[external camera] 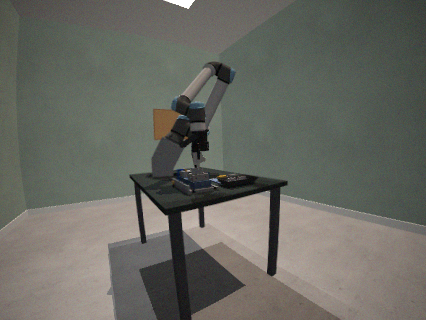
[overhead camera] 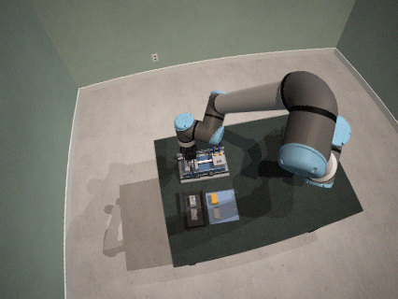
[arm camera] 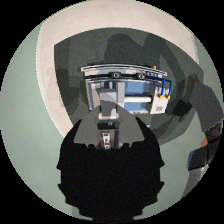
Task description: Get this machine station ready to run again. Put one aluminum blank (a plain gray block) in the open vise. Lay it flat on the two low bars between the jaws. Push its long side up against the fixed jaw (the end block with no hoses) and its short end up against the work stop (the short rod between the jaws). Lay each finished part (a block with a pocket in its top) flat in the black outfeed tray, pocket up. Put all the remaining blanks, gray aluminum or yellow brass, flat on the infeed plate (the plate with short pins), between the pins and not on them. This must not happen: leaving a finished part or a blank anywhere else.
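Observation:
My gripper (overhead camera: 188, 158) hangs over the left end of the vise (overhead camera: 204, 164) and is shut on a gray block. In the wrist view the gripper (arm camera: 107, 119) holds this plain-looking gray block (arm camera: 107, 102) upright between its fingers, just above the vise (arm camera: 127, 92). The hoses (arm camera: 163, 89) are at the vise's right end. The black outfeed tray (overhead camera: 193, 209) holds two gray parts (overhead camera: 192, 201). The infeed plate (overhead camera: 222, 206) carries a yellow brass blank (overhead camera: 213, 198) and a gray blank (overhead camera: 217, 213). I cannot see the low bars or the work stop clearly.
The station sits on a dark table (external camera: 207, 192) with the robot base (overhead camera: 308, 163) at its right side. The arm's forearm passes over the table behind the vise. The tray and the plate lie side by side in front of the vise.

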You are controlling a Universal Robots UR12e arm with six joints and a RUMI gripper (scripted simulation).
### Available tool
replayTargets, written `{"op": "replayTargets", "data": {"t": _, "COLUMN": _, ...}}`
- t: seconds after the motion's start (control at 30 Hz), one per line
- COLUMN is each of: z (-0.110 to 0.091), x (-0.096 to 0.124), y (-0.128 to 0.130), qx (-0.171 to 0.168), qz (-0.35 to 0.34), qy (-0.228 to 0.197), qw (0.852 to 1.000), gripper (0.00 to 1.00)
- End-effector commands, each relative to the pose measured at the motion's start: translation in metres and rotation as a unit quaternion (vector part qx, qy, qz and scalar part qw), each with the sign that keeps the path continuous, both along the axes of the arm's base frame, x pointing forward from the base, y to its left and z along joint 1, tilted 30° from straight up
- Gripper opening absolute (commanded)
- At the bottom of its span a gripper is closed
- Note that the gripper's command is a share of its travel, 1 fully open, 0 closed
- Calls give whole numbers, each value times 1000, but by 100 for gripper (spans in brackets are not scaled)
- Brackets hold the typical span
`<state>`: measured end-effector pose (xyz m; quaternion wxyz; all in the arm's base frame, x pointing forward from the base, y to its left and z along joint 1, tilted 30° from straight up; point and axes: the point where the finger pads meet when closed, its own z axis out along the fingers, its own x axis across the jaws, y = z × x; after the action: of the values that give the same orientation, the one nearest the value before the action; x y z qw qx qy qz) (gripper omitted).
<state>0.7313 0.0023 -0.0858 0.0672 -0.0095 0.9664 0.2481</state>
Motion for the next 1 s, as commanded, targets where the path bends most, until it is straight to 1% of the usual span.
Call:
{"op": "replayTargets", "data": {"t": 0.0, "z": -1, "x": 1, "y": 0, "qx": 0, "qz": 0, "qy": -1, "qw": 1000, "gripper": 0}}
{"op": "replayTargets", "data": {"t": 0.97, "z": -9, "x": 2, "y": 5, "qx": 0, "qz": 0, "qy": -1, "qw": 1000, "gripper": 0}}
